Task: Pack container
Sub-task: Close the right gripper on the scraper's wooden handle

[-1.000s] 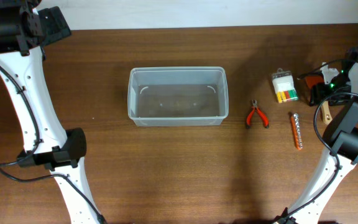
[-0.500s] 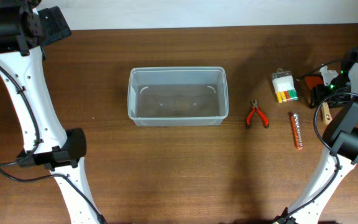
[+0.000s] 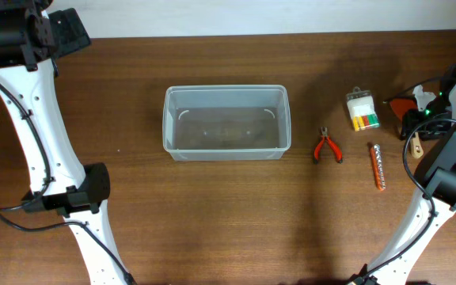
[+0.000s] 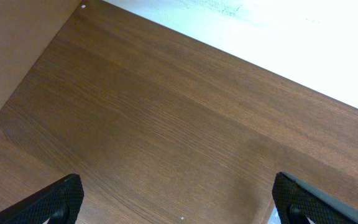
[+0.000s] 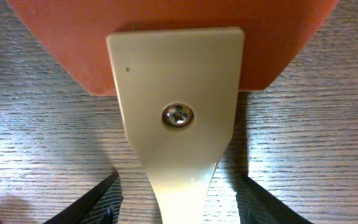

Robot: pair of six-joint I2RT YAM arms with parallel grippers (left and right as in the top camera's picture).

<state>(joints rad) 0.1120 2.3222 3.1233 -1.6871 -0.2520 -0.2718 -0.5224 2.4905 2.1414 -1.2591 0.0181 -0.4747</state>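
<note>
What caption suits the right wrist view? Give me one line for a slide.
Right gripper open astride the cream handle of an orange-bladed scraper lying on the wooden table.

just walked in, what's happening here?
Nothing is packed: the clear plastic rectangular tub is empty. The right gripper is down over a scraper with an orange blade and cream handle, jaws open either side of the handle, not gripping. The left gripper hangs open over bare brown wooden table, far left. Red-handled pliers, an orange-handled tool and a small pack of coloured pieces lie right of the tub.
</note>
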